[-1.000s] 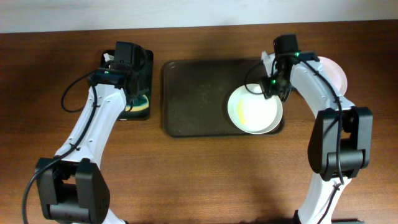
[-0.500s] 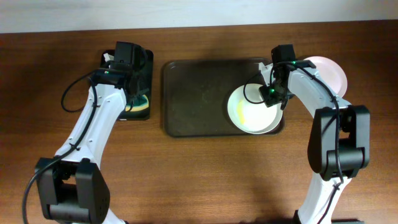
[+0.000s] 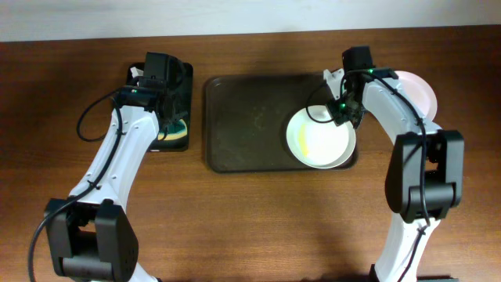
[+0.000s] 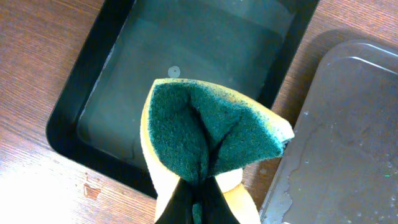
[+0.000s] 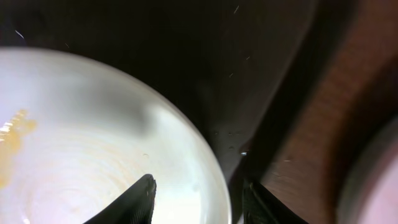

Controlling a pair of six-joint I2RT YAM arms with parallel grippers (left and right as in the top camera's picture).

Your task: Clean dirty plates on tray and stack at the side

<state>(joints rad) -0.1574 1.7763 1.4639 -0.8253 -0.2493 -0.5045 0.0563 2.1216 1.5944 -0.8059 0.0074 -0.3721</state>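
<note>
Wooden table (image 3: 250,219), seen from above, w/ two robot arms reaching in from the near edge, one on each side.

Center: the big dark brown tray (image 3: 243,117), rectangular w/ rounded corners, lying flat. Most of its surface is bare, w/ faint streaks.

L of it, just beside it: a smaller, deeper black tray (image 4: 205,68). The L arm is over this one.

One white plate (image 3: 317,145) sits on the brown tray at its R end, towards the near R corner. It shows a faint yellow smear (image 5: 12,134) inside. A second white plate (image 3: 421,90) lies on the table off the tray's R side, partly hidden by the R arm. In the R wrist view it is only a blurred pale edge at lower R.

A sponge (image 4: 211,134), yellow w/ a dark green scrub face, is folded double w/ the green side outward. It hangs over the near end of the black tray. From overhead only a bit of it shows beside the L arm.

L gripper (image 4: 196,199): fingers pinched together on the sponge's lower edge, holding the fold closed.

R gripper (image 5: 199,202): at the far R rim of the plate on the tray. Fingers are apart, one over the plate's inside, the other outside the rim over the tray, so the rim runs btwn them. Can't tell if either finger touches the plate.
</note>
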